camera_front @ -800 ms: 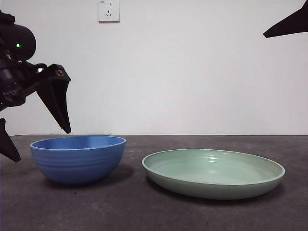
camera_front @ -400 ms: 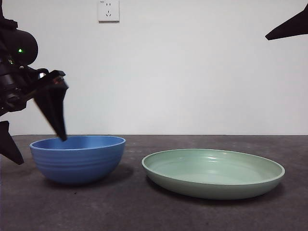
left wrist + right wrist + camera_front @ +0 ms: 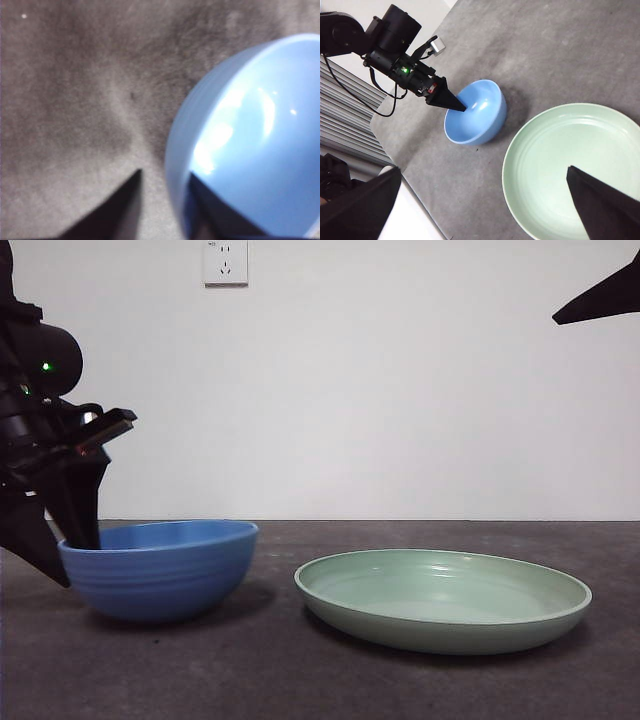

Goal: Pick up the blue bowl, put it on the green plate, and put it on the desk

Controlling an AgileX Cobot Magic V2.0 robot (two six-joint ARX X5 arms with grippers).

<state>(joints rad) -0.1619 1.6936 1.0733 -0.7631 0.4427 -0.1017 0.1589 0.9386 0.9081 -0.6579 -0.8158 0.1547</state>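
Left gripper (image 3: 60, 540) has dropped since a second ago — jaws closing, now straddling the blue bowl's (image 3: 160, 568) rim at its 9 o'clock, not yet closed. Bowl sits on the desk (image 3: 300, 680), near the green plate (image 3: 443, 600). Grasp looks imminent. Right gripper (image 3: 485, 200) waits — jaws wide.

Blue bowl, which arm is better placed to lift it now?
Left. The left gripper straddles the blue bowl rim, closing, one jaw inside. The right gripper hangs high above the green plate.
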